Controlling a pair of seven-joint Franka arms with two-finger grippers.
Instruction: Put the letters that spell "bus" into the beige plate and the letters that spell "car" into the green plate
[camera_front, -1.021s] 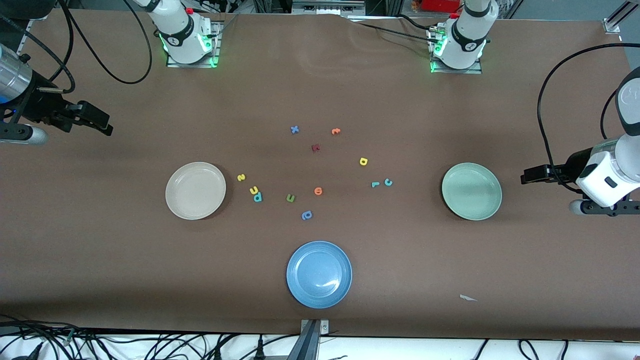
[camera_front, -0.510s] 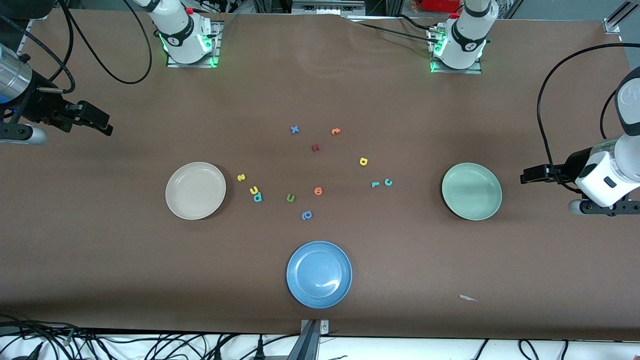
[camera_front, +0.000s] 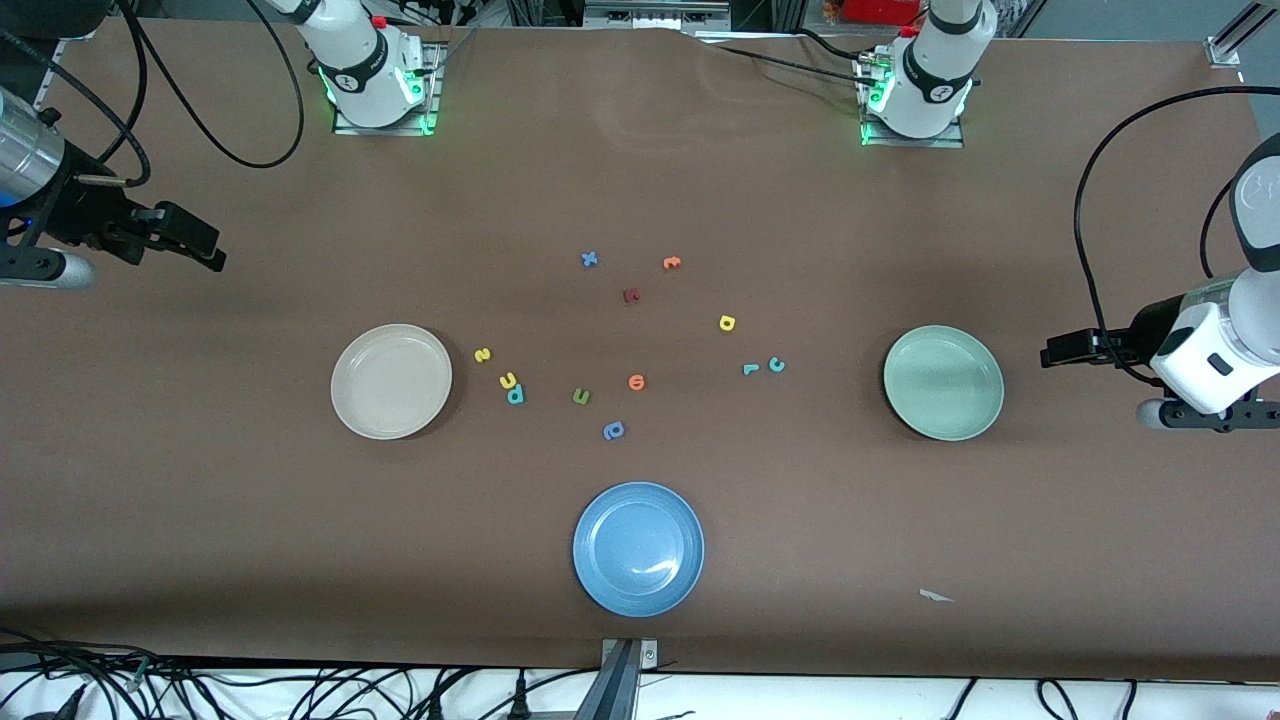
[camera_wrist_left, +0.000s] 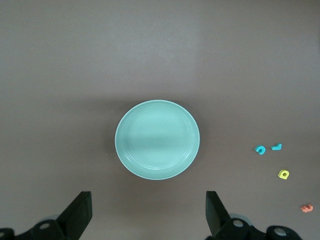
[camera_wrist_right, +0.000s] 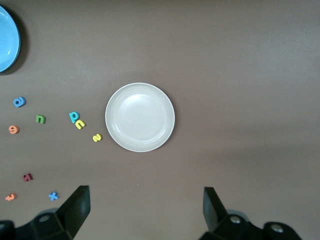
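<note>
Foam letters lie scattered mid-counter: teal "b" (camera_front: 515, 395) and yellow "u" (camera_front: 508, 380) and "s" (camera_front: 483, 354) beside the empty round cream-beige plate (camera_front: 391, 381); teal "c" (camera_front: 776, 365), "r" (camera_front: 751, 369) and yellow "a" (camera_front: 727, 323) toward the empty round sage-green plate (camera_front: 943, 383). Left hand (camera_wrist_left: 147, 212) hangs wide, empty, above the green plate's end of the brown counter (camera_front: 900, 550). Right hand (camera_wrist_right: 145, 210) hangs wide, empty, at the beige plate's end.

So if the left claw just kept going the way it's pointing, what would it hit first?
Probably the green plate: the open left claw points down at the table with that empty plate nearly centred ahead in its wrist view. Depth is unclear, so bare table just beside it is possible.
</note>
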